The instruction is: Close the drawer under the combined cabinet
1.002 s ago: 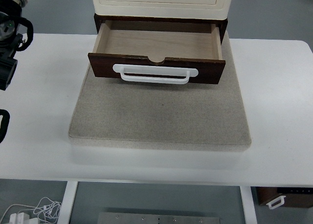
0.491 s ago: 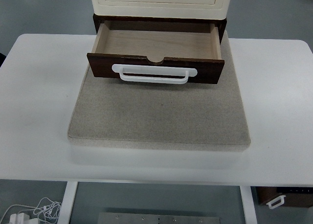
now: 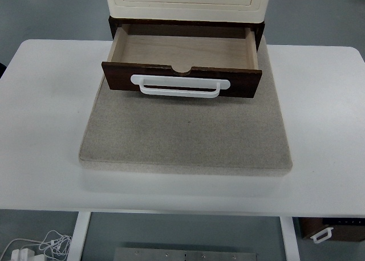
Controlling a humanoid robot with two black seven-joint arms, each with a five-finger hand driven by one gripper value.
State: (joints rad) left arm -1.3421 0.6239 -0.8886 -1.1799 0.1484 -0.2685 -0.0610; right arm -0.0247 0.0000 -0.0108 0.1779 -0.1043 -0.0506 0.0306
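You have no hand in the top view to start from: only a small dark piece of an arm shows at the left edge, so you cannot tell whether the fingers are spread or curled, nor which arm is nearer the work. Everything turns on the drawer, pulled well out from the dark base under the cream cabinet. Its dark front panel runs left to right, with the white handle lying along that same long axis. The travel you need is away from the robot, straight back toward the cabinet. The drawer's inside looks empty. The front panel hangs over the far part of the grey mat, which lies on the white counter.
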